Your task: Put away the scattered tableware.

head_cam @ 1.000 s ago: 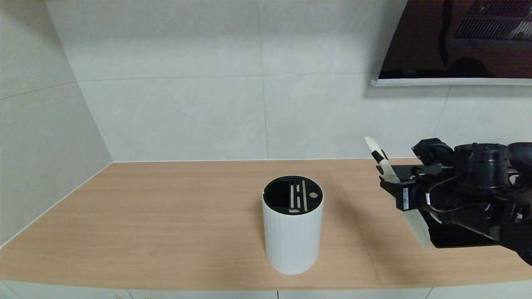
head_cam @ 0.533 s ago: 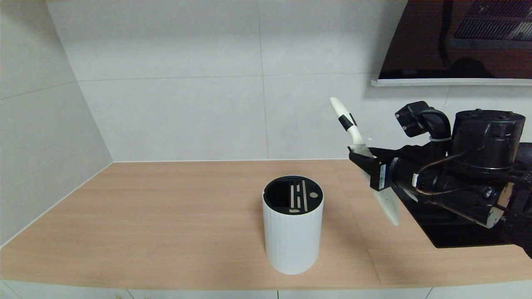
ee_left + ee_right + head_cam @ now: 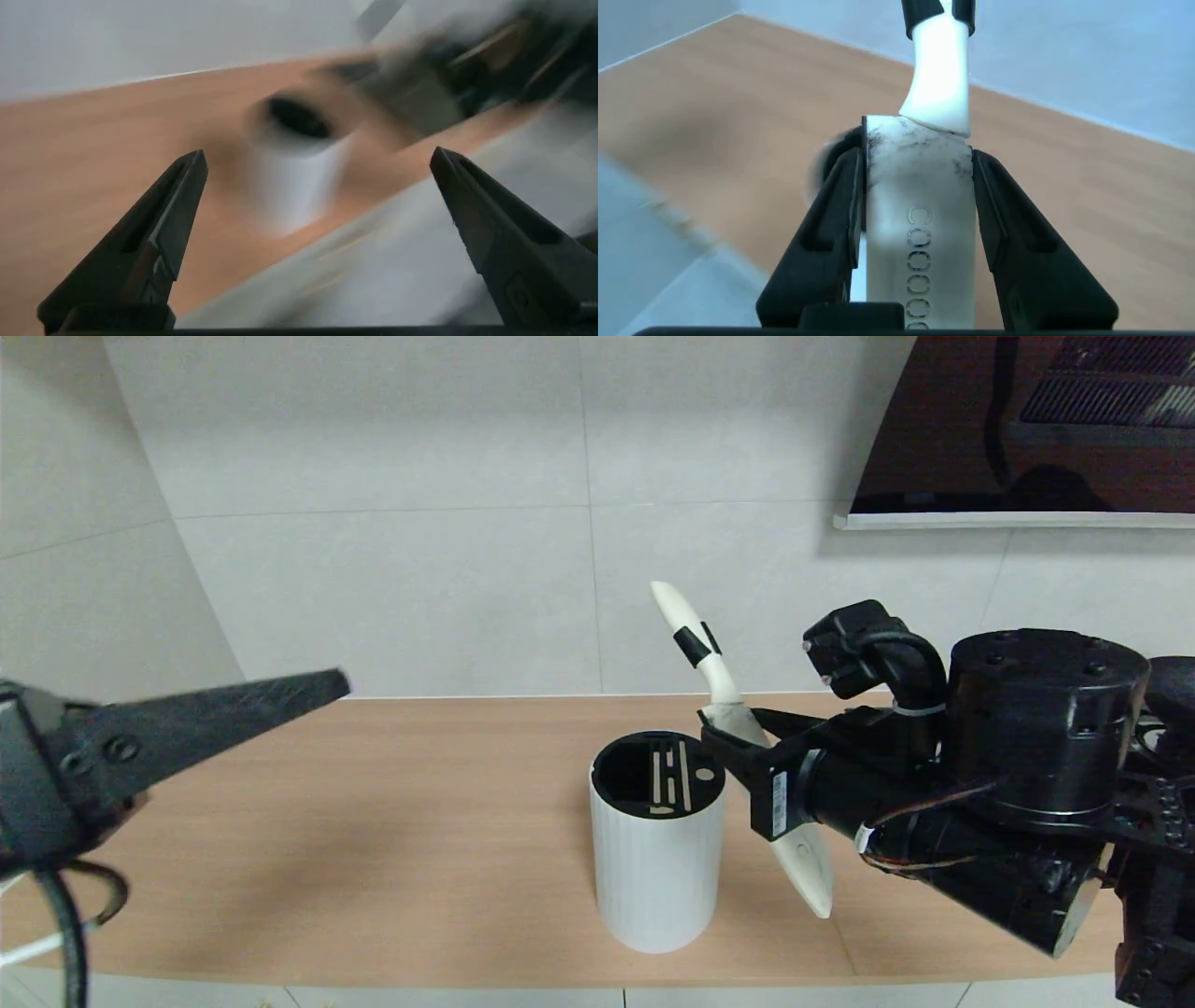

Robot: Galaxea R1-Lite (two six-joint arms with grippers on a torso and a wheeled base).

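Knife (image 3: 708, 663) slants just right of the white holder (image 3: 658, 859), handle up and far-left, tip down and near-right; my right gripper (image 3: 917, 161) clamps its blade. My left gripper (image 3: 318, 157) gapes wide, empty.

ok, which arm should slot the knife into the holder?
Left, once it takes the knife by the handle. The right hand grips the knife, blade down, just beside the holder and its slotted top. The left hand is open and empty, off to the far left.
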